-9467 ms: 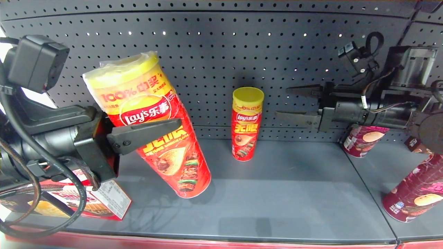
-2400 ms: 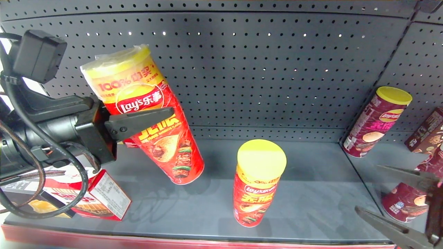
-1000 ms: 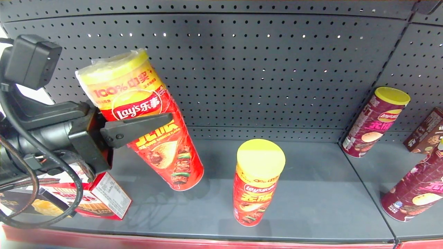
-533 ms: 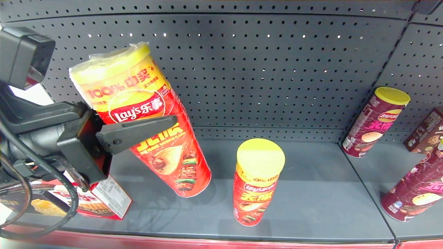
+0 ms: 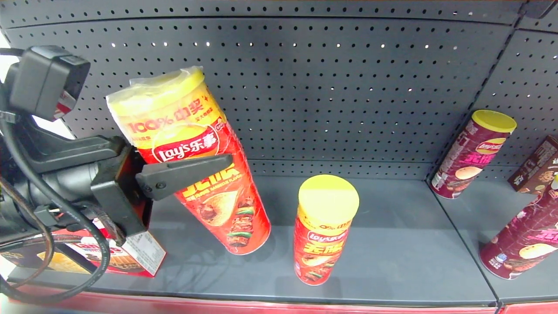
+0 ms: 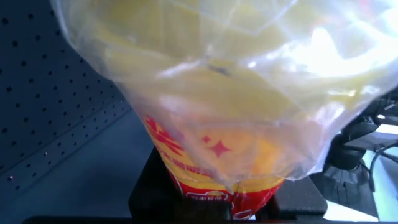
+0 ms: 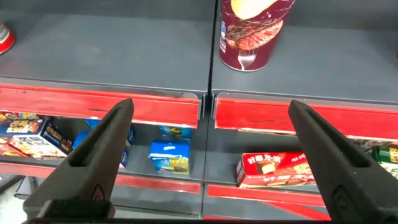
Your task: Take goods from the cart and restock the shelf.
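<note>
Red chip can (image 5: 196,165) sits clamped in the left gripper (image 5: 213,157), held over the left part of the shelf (image 5: 392,261). 1 black finger (image 5: 183,174) crosses the can's front below its logo, and the other finger is hidden behind it. The can is tilted, with its top leaning toward the left and its base low over the shelf floor; I cannot tell whether the base touches. Its yellow lid (image 6: 249,93) is wrapped in loose clear plastic, which bulges close to the left wrist camera.

Just to the right, a second red can (image 5: 324,231) with a yellow lid stands upright near the shelf's front edge, apart from the held can. A red box (image 5: 135,255) lies under the left arm at the shelf's left end. Behind everything is a dark pegboard (image 5: 327,87).

In the next shelf section to the right are 2 maroon cans: the back maroon can (image 5: 473,152) stands by the pegboard and the front maroon can (image 5: 523,240) is nearer the edge. A brown box (image 5: 536,168) sits at the far right.

The right gripper (image 7: 210,106) hangs in front of the red shelf lip (image 7: 93,102), its 2 fingers spread wide with nothing between them. Below the lip, a blue pack (image 7: 169,155) and a red pack (image 7: 273,169) lie on a lower shelf.
</note>
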### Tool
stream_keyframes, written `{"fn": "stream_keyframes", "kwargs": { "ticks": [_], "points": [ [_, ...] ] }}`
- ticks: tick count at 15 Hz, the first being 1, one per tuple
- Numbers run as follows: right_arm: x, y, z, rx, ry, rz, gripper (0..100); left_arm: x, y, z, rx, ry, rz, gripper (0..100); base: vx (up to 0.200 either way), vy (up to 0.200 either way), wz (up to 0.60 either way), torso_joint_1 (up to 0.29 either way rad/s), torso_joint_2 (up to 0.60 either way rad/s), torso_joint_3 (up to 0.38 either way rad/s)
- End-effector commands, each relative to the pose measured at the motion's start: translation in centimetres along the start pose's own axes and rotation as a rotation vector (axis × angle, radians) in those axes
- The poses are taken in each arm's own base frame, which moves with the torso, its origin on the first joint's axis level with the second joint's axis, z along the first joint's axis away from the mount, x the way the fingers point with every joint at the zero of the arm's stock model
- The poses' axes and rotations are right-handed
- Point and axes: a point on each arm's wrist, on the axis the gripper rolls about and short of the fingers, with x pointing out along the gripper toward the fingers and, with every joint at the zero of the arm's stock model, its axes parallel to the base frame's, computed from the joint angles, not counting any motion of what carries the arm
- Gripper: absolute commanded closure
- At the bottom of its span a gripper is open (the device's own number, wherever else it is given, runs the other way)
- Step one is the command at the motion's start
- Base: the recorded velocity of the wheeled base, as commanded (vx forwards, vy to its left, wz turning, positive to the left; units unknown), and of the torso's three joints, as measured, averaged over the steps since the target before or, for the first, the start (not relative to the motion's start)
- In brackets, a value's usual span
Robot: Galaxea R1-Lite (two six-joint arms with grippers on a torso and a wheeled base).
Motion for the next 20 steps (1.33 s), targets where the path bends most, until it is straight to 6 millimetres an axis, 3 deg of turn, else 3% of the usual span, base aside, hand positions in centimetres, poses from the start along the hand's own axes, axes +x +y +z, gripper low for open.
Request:
{"fn": "stream_keyframes", "kwargs": {
  "ticks": [1, 4, 8, 9, 10, 13, 16, 20],
  "points": [
    [0.0, 0.0, 0.0, -0.001, 0.005, 0.002, 0, 0.4, 1.5, -1.0, 0.004, 0.031, 0.034, 100, 0.000, 0.000, 0.00, 0.000, 0.00, 0.000],
    [0.0, 0.0, 0.0, -0.001, 0.005, 0.000, 0, 0.6, 3.0, -0.4, 0.060, 0.022, 0.072, 100, 0.000, 0.000, 0.00, 0.000, 0.00, 0.000],
    [0.0, 0.0, 0.0, -0.001, 0.005, 0.000, 0, 3.8, 6.0, 1.2, 0.158, -0.005, 0.040, 100, 0.000, 0.000, 0.00, 0.000, 0.00, 0.000],
    [0.0, 0.0, 0.0, -0.001, 0.005, 0.000, 0, 3.8, 6.0, 1.2, 0.158, -0.005, 0.040, 100, 0.000, 0.000, 0.00, 0.000, 0.00, 0.000],
    [0.0, 0.0, 0.0, -0.001, 0.005, 0.002, 0, 5.6, 7.3, 2.1, 0.186, -0.031, 0.016, 100, 0.000, 0.000, 0.00, 0.000, 0.00, 0.000],
    [0.0, 0.0, 0.0, -0.001, 0.005, 0.000, 0, 7.2, 8.5, 1.4, 0.184, -0.023, 0.002, 100, 0.000, 0.000, 0.00, 0.000, 0.00, 0.000],
    [0.0, 0.0, 0.0, -0.001, 0.005, 0.000, 0, 9.2, 9.5, -0.5, 0.201, 0.010, -0.024, 100, 0.000, 0.000, 0.00, 0.000, 0.00, 0.000],
    [0.0, 0.0, 0.0, -0.001, 0.005, 0.000, 0, 10.9, 10.5, -0.8, 0.146, 0.076, -0.035, 100, 0.000, 0.000, 0.00, 0.000, 0.00, 0.000]
  ]
}}
